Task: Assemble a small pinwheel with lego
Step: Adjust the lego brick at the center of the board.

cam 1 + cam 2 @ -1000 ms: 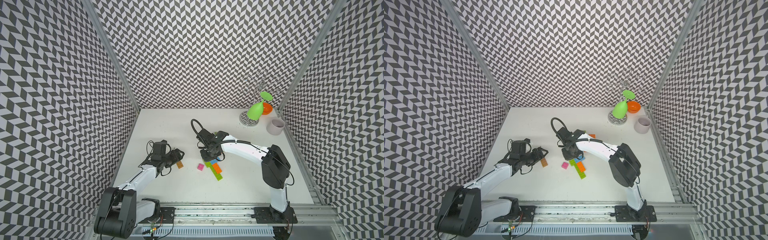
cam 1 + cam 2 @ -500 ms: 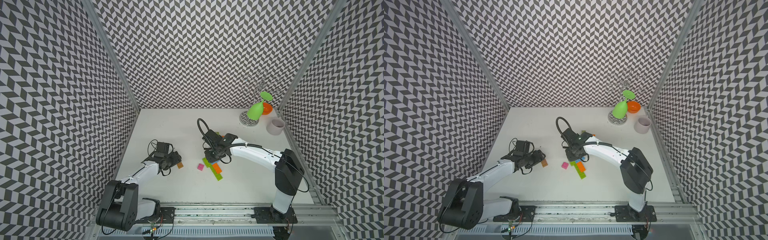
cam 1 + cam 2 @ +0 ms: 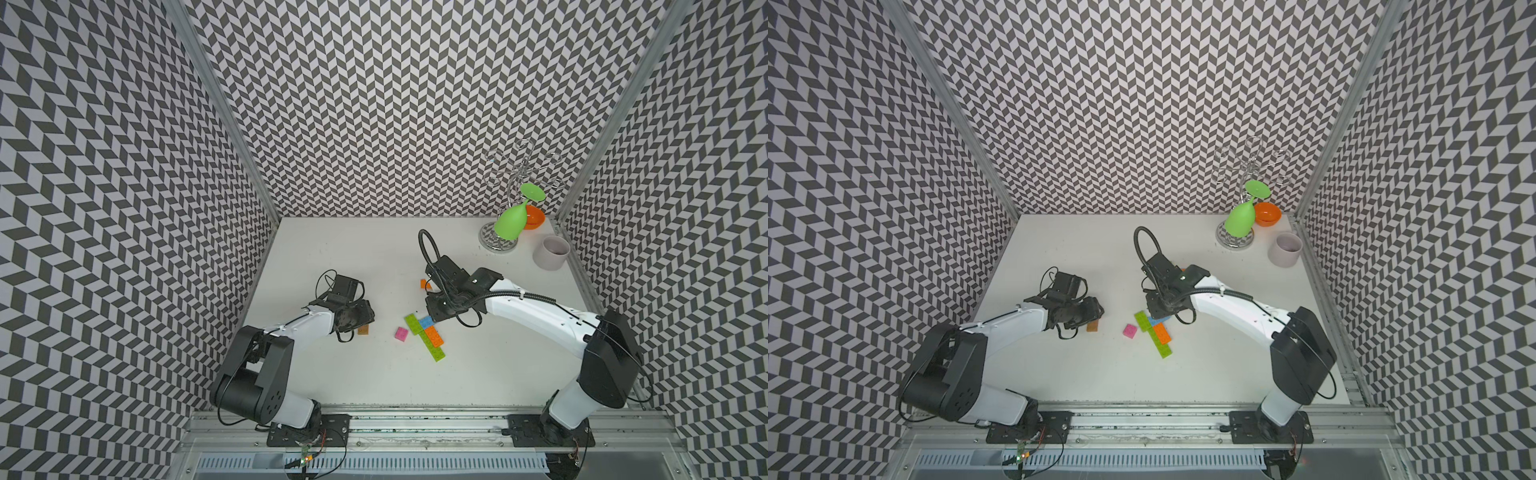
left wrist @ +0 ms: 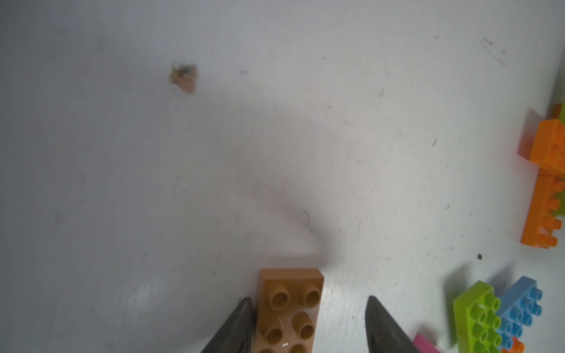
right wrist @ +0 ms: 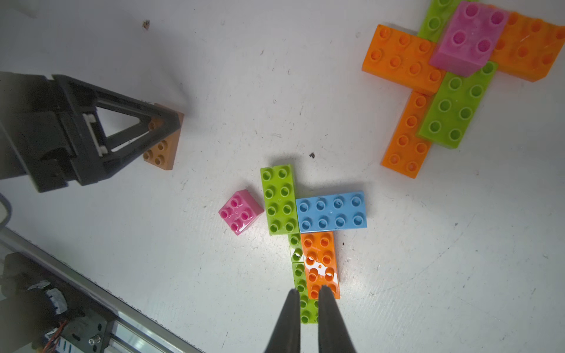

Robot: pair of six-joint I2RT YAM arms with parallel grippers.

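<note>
In a top view my left gripper [image 3: 360,323] covers the brown brick [image 3: 363,329], near the pink brick [image 3: 401,333]. The part-built cluster [image 3: 428,337] lies just beyond the pink brick, by my right gripper [image 3: 433,319]. In the left wrist view the jaws stand apart astride the brown brick [image 4: 290,308], so I judge this the pickup, needing a squeeze, then a lift clear of the pink brick. In the right wrist view the jaws are nearly together and empty over the cluster.

Your white table [image 3: 374,374] carries a blue brick [image 3: 426,321], touched by a lime green brick [image 3: 413,323] on its left and an orange brick [image 3: 433,336] in front. Left of the blue brick lie a pink square brick [image 3: 401,333], near, and a brown brick [image 3: 363,329], farther off. Far behind it to the right stand a grey cup [image 3: 550,252] and an orange bowl [image 3: 535,218].
</note>
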